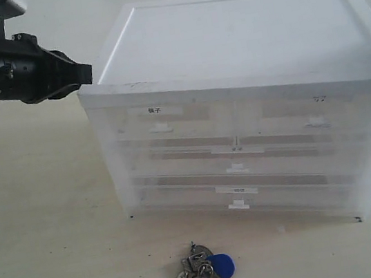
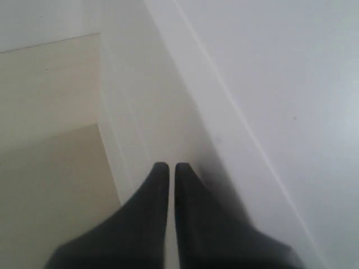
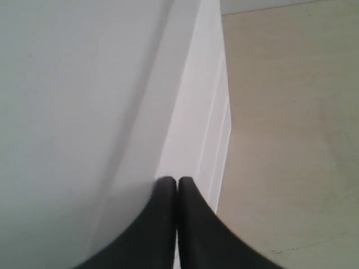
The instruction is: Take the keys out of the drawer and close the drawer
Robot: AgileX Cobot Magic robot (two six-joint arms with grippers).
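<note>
Hovering at the top left corner of the cabinet [image 1: 239, 33], left gripper [image 2: 172, 168] clenched, empty; at its top right edge, right gripper [image 3: 178, 182] clenched too. Lying just before the cabinet, keys [image 1: 202, 273]; drawer [image 1: 315, 116] flush, upper right.

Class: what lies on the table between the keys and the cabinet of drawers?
Nothing: the exterior view shows only bare tabletop between the keys and the cabinet front.

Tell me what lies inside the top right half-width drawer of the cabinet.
Nothing can be made out: the drawer is shut and its translucent front is cloudy, so the inside is hidden. The keys lie outside, on the table before the cabinet.
</note>
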